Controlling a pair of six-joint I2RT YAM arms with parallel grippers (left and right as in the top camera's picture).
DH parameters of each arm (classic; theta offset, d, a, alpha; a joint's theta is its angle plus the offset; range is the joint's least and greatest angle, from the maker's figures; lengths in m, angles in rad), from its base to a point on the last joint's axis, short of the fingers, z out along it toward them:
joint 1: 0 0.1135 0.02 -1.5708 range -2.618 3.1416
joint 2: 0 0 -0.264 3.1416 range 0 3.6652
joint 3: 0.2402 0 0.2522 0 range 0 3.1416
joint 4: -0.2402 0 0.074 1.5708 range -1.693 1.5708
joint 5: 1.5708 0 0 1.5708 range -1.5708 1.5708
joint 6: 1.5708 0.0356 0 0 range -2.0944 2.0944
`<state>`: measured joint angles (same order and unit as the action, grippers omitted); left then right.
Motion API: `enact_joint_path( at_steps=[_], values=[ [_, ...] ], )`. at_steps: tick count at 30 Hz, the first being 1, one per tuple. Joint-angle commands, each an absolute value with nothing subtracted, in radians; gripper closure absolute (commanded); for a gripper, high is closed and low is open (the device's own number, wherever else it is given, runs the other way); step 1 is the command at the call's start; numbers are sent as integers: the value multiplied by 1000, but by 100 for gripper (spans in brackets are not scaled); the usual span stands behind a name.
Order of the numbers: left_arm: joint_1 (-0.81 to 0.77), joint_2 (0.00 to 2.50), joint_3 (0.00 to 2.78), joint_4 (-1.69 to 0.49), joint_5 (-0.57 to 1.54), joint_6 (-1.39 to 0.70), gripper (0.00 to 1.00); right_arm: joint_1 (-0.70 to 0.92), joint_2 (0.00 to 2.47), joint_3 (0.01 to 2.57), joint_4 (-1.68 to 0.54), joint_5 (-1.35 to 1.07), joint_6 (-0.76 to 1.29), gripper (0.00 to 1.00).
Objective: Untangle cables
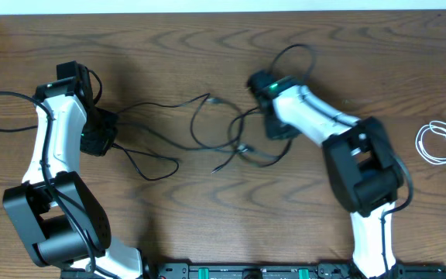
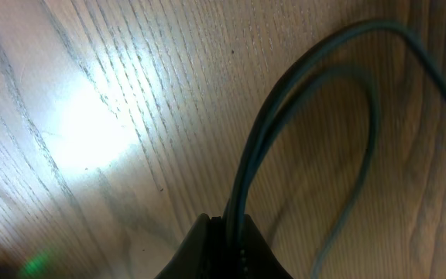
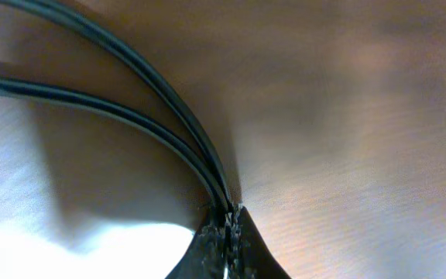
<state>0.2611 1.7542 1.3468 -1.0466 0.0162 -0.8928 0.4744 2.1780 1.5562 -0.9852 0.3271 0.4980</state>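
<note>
Left tool (image 2: 228, 226) and right tool (image 3: 229, 215) pinching looped black cables (image 2: 242, 178), white cable (image 1: 440, 143) coiled apart

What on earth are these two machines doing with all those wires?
Two robot arms are sorting out a tangle of black cables on the table. The left gripper is shut on cable at the tangle's left end, the right gripper on two strands at its right side. A coiled white cable lies apart at the far right.

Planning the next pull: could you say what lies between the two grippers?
Tangled loops of the black cables span that stretch; the overhead view shows it.
</note>
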Motion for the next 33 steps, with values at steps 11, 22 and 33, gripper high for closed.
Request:
enact_joint_path(
  at_steps=[11, 22, 33],
  values=[
    [263, 1745, 1341, -1119, -192, -1093, 93, 124, 2224, 1535, -804, 440, 403, 99],
    [333, 1745, 1337, -1225, -261, -1311, 92, -87, 2224, 1535, -755, 440, 358, 99],
    [316, 1745, 1332, -1132, -150, -1159, 92, -67, 2224, 1535, -658, -42, 274, 99]
  ],
)
